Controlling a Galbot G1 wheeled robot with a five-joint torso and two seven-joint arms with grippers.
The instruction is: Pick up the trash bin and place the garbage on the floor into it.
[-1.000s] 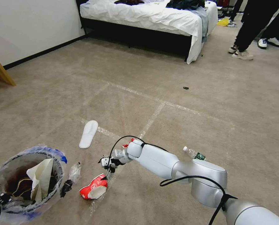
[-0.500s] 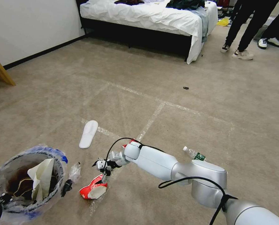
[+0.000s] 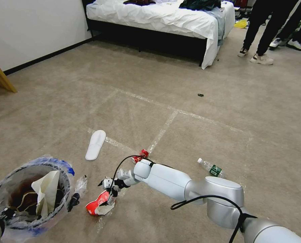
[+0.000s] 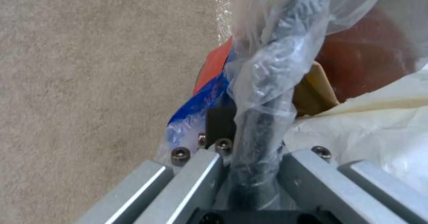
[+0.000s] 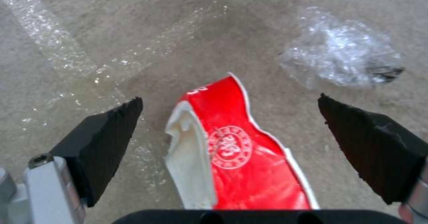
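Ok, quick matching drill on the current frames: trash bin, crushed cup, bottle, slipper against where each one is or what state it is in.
Things:
1. trash bin
2. crushed cup
3. bottle
4. slipper

States:
A. lying on the floor just beyond the right arm's elbow
B. between the open fingers of the right gripper
C. rim clamped by the left gripper
D. white, lying across a tape line

Pairs: 1-C, 2-B, 3-A, 4-D

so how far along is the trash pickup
Done: the left gripper holds the trash bin by its rim, paper already inside. In hand: the open right gripper straddles the crushed cup. Left: can, bottle, clear wrapper.
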